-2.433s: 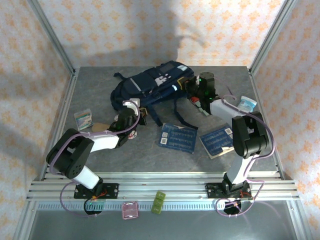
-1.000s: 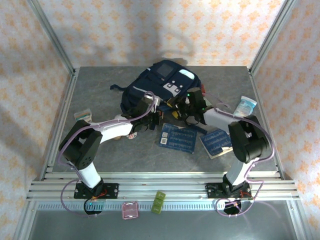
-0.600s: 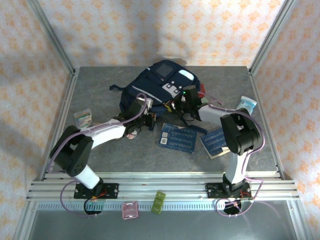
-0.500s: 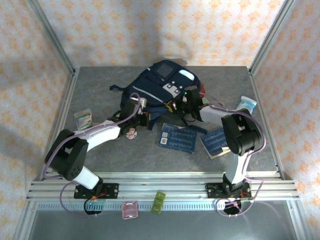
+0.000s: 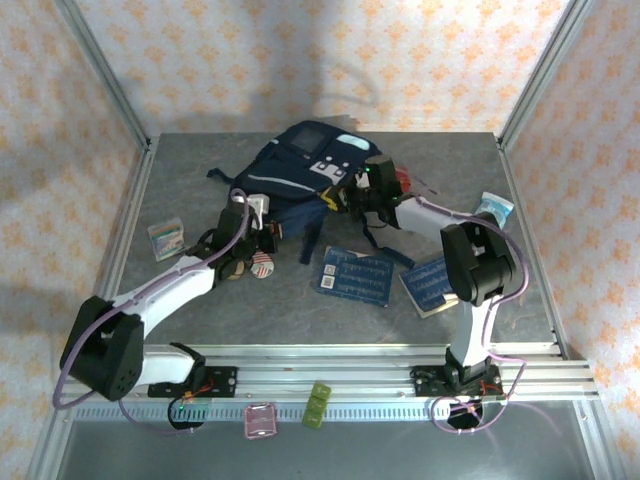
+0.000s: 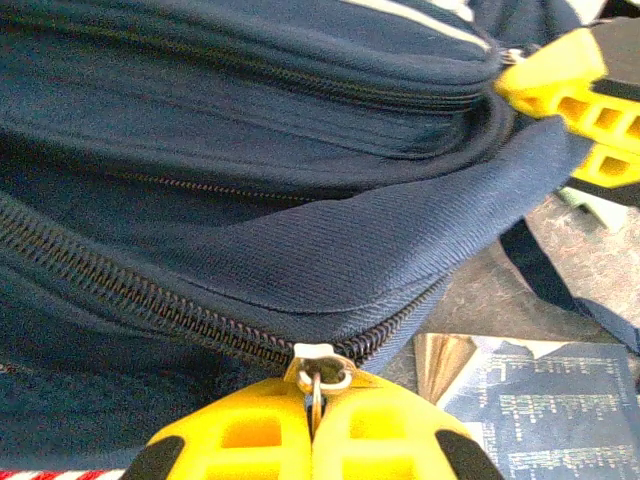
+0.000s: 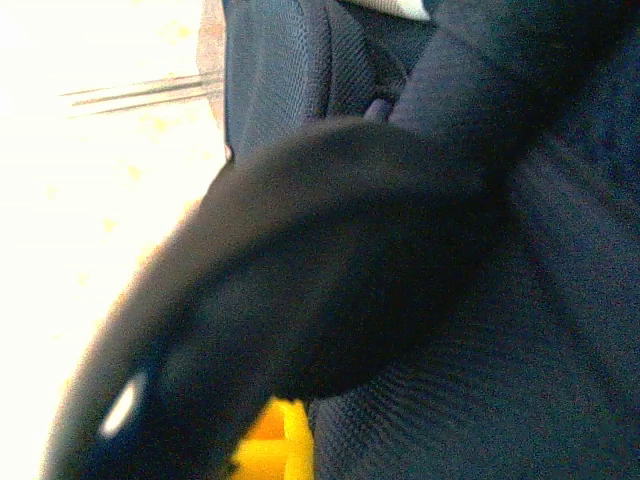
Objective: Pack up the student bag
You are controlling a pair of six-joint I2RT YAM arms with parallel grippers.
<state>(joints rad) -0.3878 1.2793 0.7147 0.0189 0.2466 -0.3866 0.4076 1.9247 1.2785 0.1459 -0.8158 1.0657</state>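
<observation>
The student bag [image 5: 295, 165] lies navy-blue at the back centre of the table, patches up. In the left wrist view its fabric [image 6: 250, 150] is close up, with the zip open to the left of the slider. My left gripper [image 6: 315, 432] is shut on the metal zipper pull [image 6: 318, 385]; from above it [image 5: 266, 234] sits at the bag's near left edge. My right gripper [image 5: 336, 198] is shut against the bag's right edge, its yellow fingers [image 6: 568, 88] pinching the fabric. In the right wrist view a dark strap [image 7: 330, 260] hides most of one yellow finger [image 7: 275, 452].
Two blue patterned books [image 5: 356, 275] [image 5: 435, 283] lie near the bag's front. A red-and-white striped disc [image 5: 262, 265] lies beside the left gripper. A small card box [image 5: 166, 238] sits at the left, a clear packet [image 5: 494, 208] at the right. Loose bag straps [image 5: 385, 245] trail forward.
My left gripper has moved left and nearer with the zipper pull. The right gripper has shut at the bag's edge. The bag has shifted left.
</observation>
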